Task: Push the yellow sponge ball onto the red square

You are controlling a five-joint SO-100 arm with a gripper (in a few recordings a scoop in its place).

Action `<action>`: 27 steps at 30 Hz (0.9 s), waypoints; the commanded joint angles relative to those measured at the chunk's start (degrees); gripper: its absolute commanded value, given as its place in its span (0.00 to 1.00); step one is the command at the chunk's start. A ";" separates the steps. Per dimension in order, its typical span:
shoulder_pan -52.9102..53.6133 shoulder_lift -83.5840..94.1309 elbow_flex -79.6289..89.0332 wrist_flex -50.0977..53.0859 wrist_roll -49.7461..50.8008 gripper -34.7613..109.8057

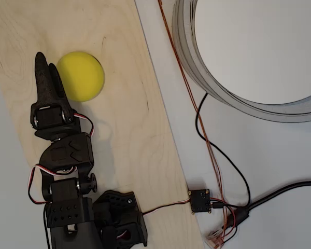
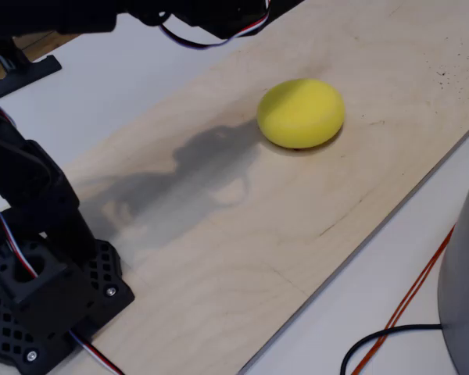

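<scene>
— Overhead view first: what is lying on the board [image 1: 119, 104]?

— The ball [image 1: 81, 75], bright yellow and matte like foam, is sitting on pale plywood with a faint grain. The black gripper [image 1: 45, 72] is just to its left in that view, its tapered fingers pointing up the picture and half open, holding nothing (the ball is outside them, well below the inner finger).

— And the fixed view?

— From the side, the ball [image 2: 301, 112] is looking slightly flattened, more a bun than a sphere, resting on the board [image 2: 242, 234] with the arm's shadow falling beside it. The arm's base [image 2: 39, 301] is showing its perforated plastic grid there. From above, an orange wire [image 1: 186, 93], a black cable [image 1: 217, 150] and a big grey ring [image 1: 238, 101] are lying on the white table [image 1: 280, 155] beside the board.
</scene>
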 commanded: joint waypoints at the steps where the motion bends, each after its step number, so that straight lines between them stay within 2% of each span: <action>1: -0.44 2.55 -1.23 -1.49 -0.26 0.54; 4: -0.53 3.08 -0.88 -1.49 -0.18 0.58; 6: -0.53 3.16 -0.79 -1.49 -0.26 0.51; 8: -0.62 2.72 -0.79 -1.49 -0.35 0.40; 12: -0.44 2.37 -0.88 -1.85 0.35 0.30; 15: -0.26 2.46 -0.88 -1.76 0.35 0.25; 18: -0.26 2.46 -0.79 -1.76 0.35 0.24; 20: -0.35 2.46 -0.79 -1.76 0.09 0.27; 24: -0.62 2.37 -1.05 -1.76 -1.32 0.52; 27: -1.05 3.52 -0.70 -1.67 -2.37 0.55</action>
